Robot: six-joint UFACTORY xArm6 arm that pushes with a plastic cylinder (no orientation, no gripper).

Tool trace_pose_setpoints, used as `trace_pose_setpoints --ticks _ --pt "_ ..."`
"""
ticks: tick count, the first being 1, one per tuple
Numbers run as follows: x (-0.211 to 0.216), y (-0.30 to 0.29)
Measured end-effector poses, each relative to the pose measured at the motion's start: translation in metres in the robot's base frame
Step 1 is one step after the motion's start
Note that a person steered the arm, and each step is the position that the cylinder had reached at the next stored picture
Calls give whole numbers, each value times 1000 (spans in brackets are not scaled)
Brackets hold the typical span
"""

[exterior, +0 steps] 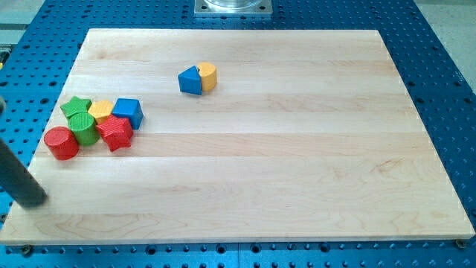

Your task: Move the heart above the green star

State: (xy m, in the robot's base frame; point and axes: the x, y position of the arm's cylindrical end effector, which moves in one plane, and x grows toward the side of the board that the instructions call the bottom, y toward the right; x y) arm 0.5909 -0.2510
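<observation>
The yellow heart lies on the wooden board at upper centre, touching the blue triangle on its left. The green star is at the top left of a cluster by the board's left edge. My tip is at the end of the dark rod near the board's lower left edge. It is below the cluster, apart from every block and far from the heart.
The cluster also holds a yellow block, a blue cube, a green cylinder, a red star and a red cylinder. A blue perforated table surrounds the board.
</observation>
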Motion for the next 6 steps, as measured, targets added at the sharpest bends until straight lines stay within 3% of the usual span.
trace_pose_setpoints --ticks 1,2,3,5,6 --pt "-38 117" --pt "-131 223" --pt "-209 251" --pt "-274 234" --pt "-254 218"
